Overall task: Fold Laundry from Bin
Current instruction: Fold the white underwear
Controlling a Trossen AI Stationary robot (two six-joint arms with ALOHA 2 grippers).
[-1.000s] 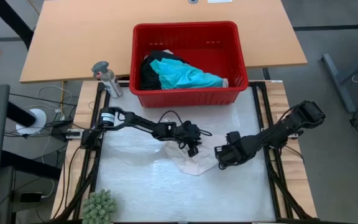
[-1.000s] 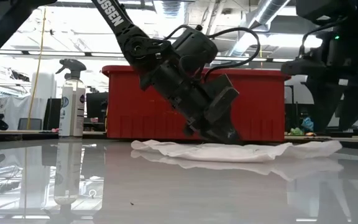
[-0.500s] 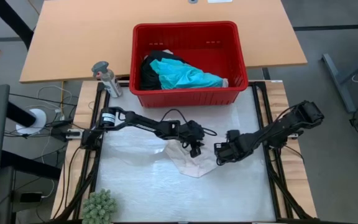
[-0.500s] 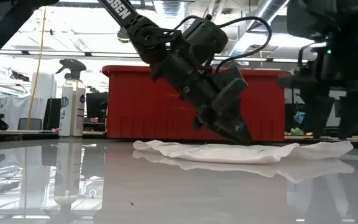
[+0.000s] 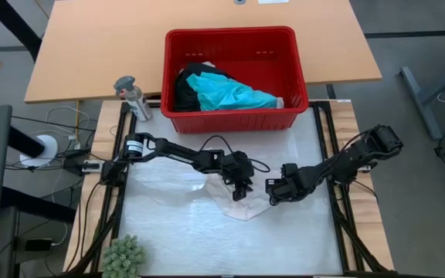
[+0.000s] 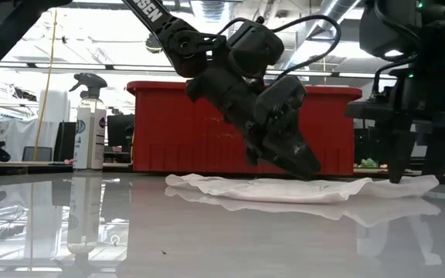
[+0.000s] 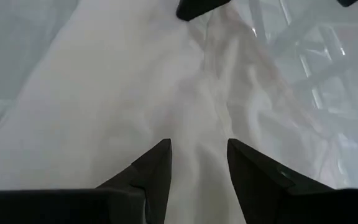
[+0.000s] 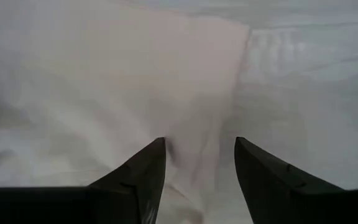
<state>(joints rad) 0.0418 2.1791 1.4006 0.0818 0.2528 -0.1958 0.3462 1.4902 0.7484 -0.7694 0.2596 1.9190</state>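
Small pale pink-white cloth piece (image 5: 242,202) flat on the glossy white surface (image 5: 168,232), near side of the red slotted plastic bin (image 5: 235,116); left end effector (image 5: 240,190) newly spread and lifted, right end effector (image 5: 275,193) spread at its right edge, so regrasp pending.

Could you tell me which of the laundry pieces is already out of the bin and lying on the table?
The small pale pink-white piece: it lies flat on the table between both grippers, while the turquoise shirt and black clothing sit inside the red bin.
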